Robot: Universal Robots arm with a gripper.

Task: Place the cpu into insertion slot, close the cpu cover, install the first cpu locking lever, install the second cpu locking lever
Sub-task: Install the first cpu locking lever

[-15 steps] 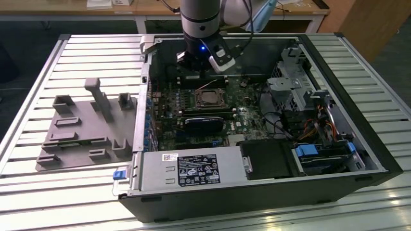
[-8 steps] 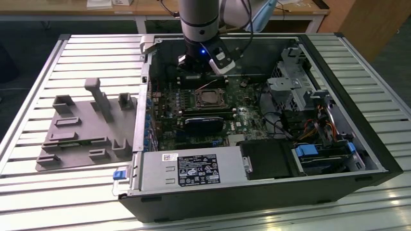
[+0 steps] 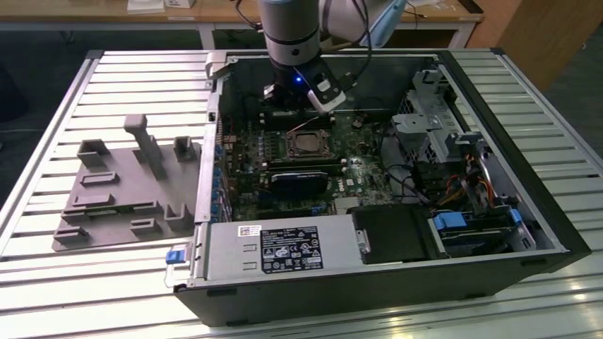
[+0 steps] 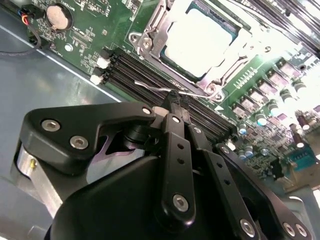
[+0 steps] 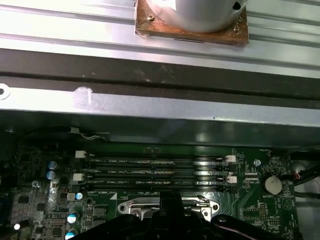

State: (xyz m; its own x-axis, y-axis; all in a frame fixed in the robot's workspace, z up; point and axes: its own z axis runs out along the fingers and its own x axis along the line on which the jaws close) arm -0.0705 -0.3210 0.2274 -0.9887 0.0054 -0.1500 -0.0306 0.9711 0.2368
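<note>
Item one, the gripper (image 4: 175,102): in the second wrist view I see its two black fingers drawn together to a point, no gap at the tips. They meet right at the locking lever (image 4: 150,86), a thin silvery wire running along the near edge of the socket. The wire is not pinched between them. Item two, the cpu (image 4: 200,40): seated flat in the socket, its metal top bright under the light. Item three, the cpu cover (image 4: 149,40): silvery frame lying down around the chip, which shows through its square opening. Item four, the memory slots (image 4: 135,67): dark parallel rows just beside the socket, directly beneath the fingertips. Item five, a coin battery (image 4: 57,17) on the green motherboard (image 4: 90,47), well apart from the socket. Item six, exterior view: the arm (image 3: 287,28) reaches down into the open computer case (image 3: 527,176), which lies on a slatted table (image 3: 141,78). A grey moulded fixture (image 3: 113,198) sits beside the case on the exterior view's left.
</note>
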